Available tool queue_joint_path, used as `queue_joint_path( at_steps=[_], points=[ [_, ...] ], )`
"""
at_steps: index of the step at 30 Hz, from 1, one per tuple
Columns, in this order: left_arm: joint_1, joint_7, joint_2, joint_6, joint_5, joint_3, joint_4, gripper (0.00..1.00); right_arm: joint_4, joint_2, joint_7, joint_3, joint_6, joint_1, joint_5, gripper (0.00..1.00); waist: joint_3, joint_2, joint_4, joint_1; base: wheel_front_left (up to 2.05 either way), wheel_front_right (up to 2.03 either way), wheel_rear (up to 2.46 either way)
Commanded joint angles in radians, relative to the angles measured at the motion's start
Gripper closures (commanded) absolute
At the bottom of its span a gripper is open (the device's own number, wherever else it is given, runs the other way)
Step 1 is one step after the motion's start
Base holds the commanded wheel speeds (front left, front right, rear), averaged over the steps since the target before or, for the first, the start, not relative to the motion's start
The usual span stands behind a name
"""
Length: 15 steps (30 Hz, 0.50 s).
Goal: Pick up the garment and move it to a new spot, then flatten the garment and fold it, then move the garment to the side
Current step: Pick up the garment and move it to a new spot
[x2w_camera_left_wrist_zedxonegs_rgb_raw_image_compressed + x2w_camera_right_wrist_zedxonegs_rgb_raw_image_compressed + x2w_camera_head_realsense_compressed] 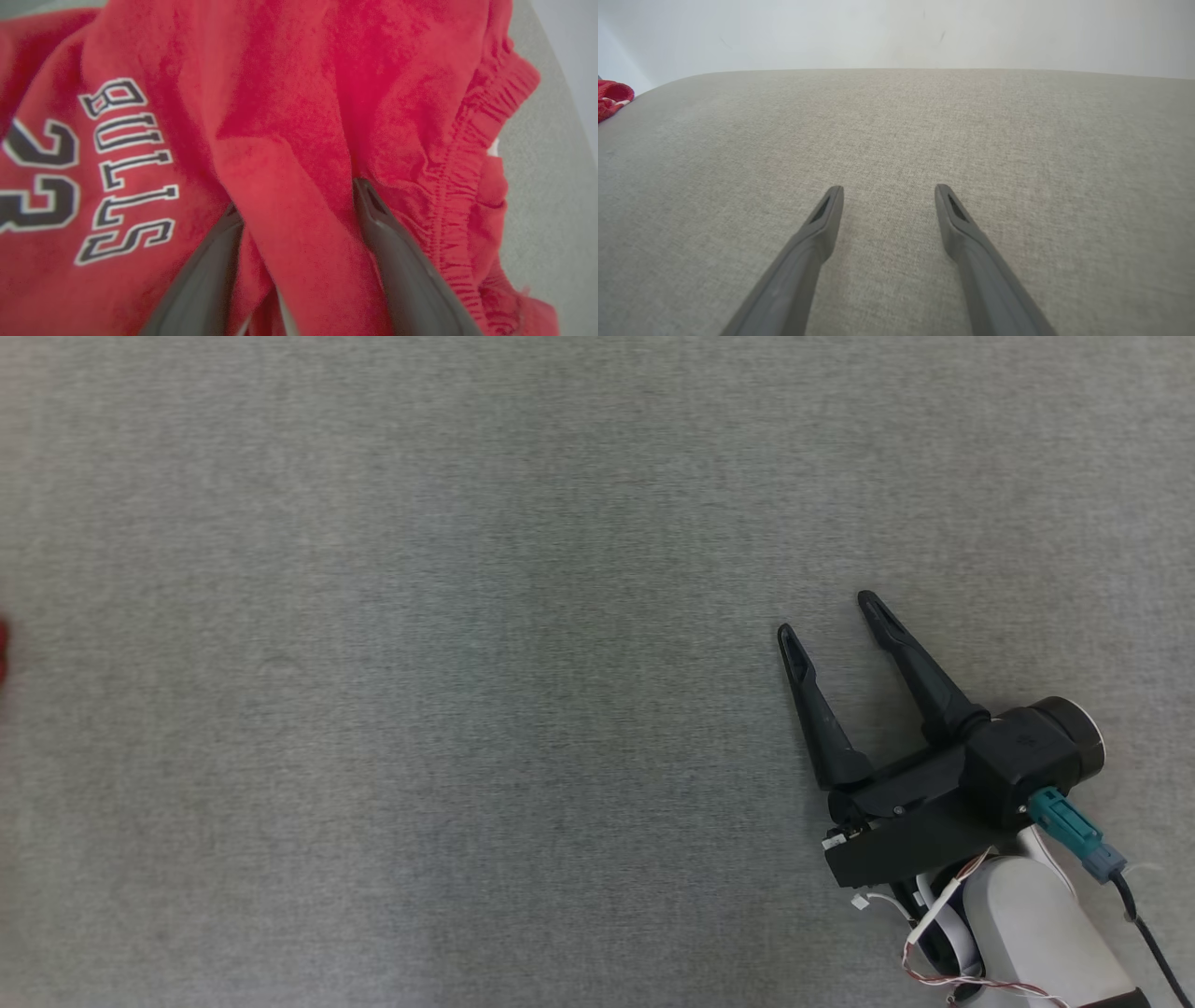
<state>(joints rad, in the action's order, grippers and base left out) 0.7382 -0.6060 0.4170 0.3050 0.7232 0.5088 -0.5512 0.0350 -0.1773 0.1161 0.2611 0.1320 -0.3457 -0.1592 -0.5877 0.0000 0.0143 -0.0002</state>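
Head looks straight down; left wrist hugs garment.

Red garment, probably shorts, with black white-edged "BULLS" lettering and a gathered elastic waistband, lies rumpled in folds at the left side of the grey surface

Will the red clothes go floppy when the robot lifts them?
Probably floppy: the red garment lies in soft folds. Its fuzzy surface probably won't slip much. The gathered waistband may stretch if pulled.
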Motion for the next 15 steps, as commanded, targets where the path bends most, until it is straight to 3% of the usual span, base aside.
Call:
queue_joint_path(
  at_steps=[1, 2, 4, 5, 9, 15],
  points=[
    [-0.040, -0.059, -0.067, 0.003, 0.024, -0.020, -0.023, 0.00, 0.011, 0.002, 0.006, -0.003, -0.003, 0.004, -0.003, 0.00, -0.015, 0.0000, -0.027, 0.0002, 0.00, 0.00, 0.00],
    [-0.058, -0.089, -0.079, 0.008, 0.034, -0.024, -0.023, 0.00, 0.013, 0.004, 0.006, -0.003, -0.003, 0.005, -0.005, 0.00, -0.010, 0.0000, -0.029, 0.0002, 0.00, 0.00, 0.00],
    [-0.091, -0.132, -0.096, 0.008, 0.048, -0.029, -0.015, 0.56, 0.017, 0.005, 0.005, -0.002, -0.003, 0.007, -0.007, 0.00, -0.002, 0.0000, -0.031, 0.0002, 0.00, 0.00, 0.00],
    [-0.107, -0.140, -0.101, 0.004, 0.052, -0.030, -0.009, 1.00, 0.018, 0.005, 0.005, -0.001, -0.003, 0.007, -0.007, 0.00, 0.002, 0.0000, -0.032, 0.0002, 0.00, 0.00, 0.00],
    [-0.142, -0.125, -0.110, -0.020, 0.063, -0.023, 0.024, 1.00, 0.024, 0.008, 0.009, -0.004, -0.003, 0.014, -0.014, 0.00, 0.032, 0.0000, -0.030, 0.0002, 0.00, 0.00, 0.00],
    [-0.113, -0.039, -0.045, -0.100, 0.069, 0.012, 0.099, 1.00, 0.055, 0.018, 0.026, 0.000, -0.003, 0.025, -0.027, 0.00, 0.115, 0.0000, -0.019, 0.0002, 0.00, 0.00, 0.00]
  ],
)
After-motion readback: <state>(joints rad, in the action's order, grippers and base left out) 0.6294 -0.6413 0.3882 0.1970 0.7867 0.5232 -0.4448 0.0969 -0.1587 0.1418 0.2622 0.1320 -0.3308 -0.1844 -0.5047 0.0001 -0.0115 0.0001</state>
